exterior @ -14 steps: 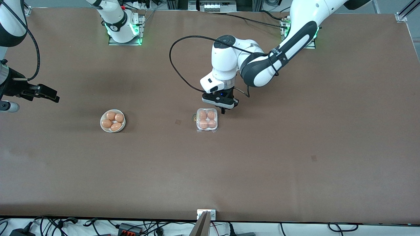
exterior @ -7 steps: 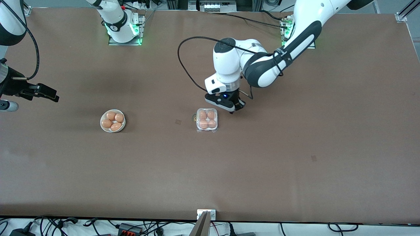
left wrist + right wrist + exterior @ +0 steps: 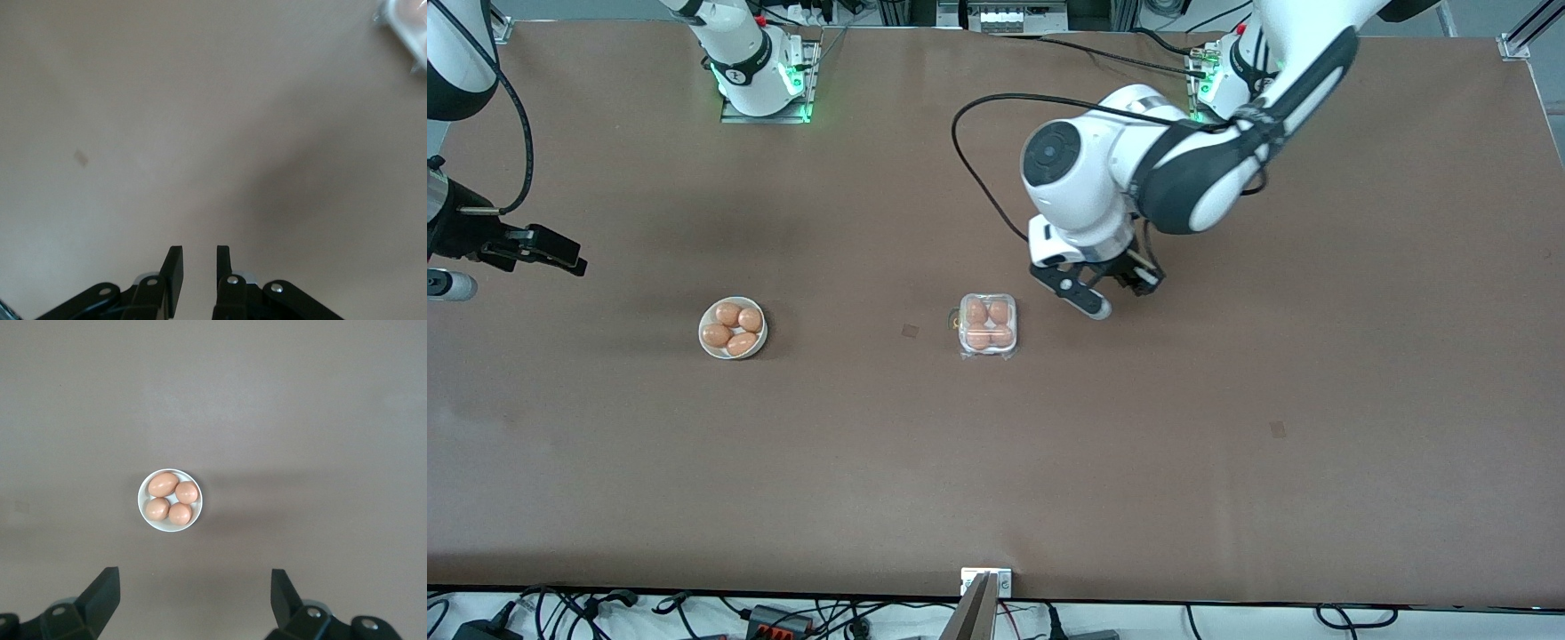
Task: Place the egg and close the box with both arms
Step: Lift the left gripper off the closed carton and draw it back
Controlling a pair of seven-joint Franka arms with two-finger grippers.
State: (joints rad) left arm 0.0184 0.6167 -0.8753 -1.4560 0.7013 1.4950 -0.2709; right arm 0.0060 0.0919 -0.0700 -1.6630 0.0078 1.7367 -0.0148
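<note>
The box (image 3: pixel 988 325), a small clear-plastic carton, sits mid-table with its lid down over several brown eggs. Its corner shows in the left wrist view (image 3: pixel 408 20). My left gripper (image 3: pixel 1141 284) hangs above bare table beside the box, toward the left arm's end. Its fingers (image 3: pixel 175 270) are nearly together with a narrow gap and hold nothing. My right gripper (image 3: pixel 560 260) waits at the right arm's end of the table. Its wrist view shows it wide open and empty (image 3: pixel 195 587), high above the bowl.
A round white bowl (image 3: pixel 702 331) with several brown eggs (image 3: pixel 734 326) stands toward the right arm's end, level with the box. It also shows in the right wrist view (image 3: pixel 141 503). A black cable (image 3: pixel 969 151) loops off the left arm's wrist.
My left gripper has moved away from the box's farther edge toward the left arm's end, and its wrist has turned. The box, bowl and right arm have not moved.
</note>
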